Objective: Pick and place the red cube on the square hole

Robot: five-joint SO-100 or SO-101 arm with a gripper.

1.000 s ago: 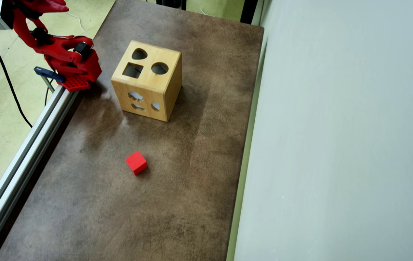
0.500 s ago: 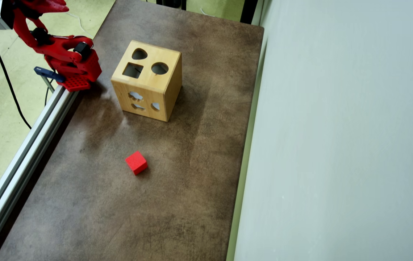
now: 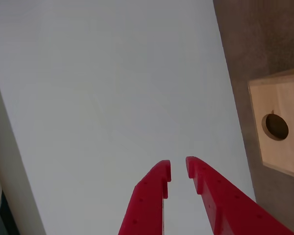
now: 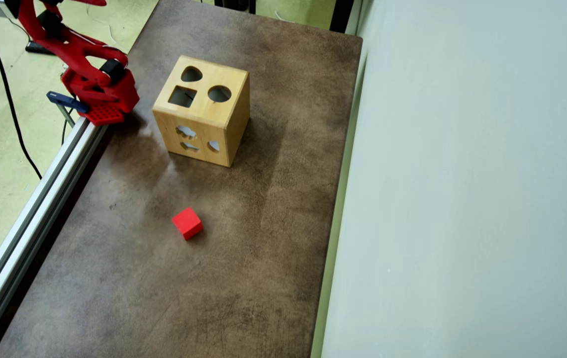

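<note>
While the red cube (image 4: pixel 187 223) sits untouched on the tabletop (image 4: pixel 263 248), well apart from the wooden box (image 4: pixel 203 117) and its square hole (image 4: pixel 182 96), the end effector (image 3: pixel 178 169) hangs empty, jaws slightly parted, pointing elsewhere; the approach seems pending, calling for a swing down over the cube.

in the overhead view the shape-sorter box (image 4: pixel 202 110) stood on the table (image 4: pixel 243 278), its square hole (image 4: pixel 182 96) left of the round hole (image 4: pixel 219 93) and below the heart-shaped one (image 4: pixel 191 74). the cube (image 4: pixel 187 223) lay nearer, well apart. the arm's base (image 4: pixel 97 92) sat left of the box.
</note>
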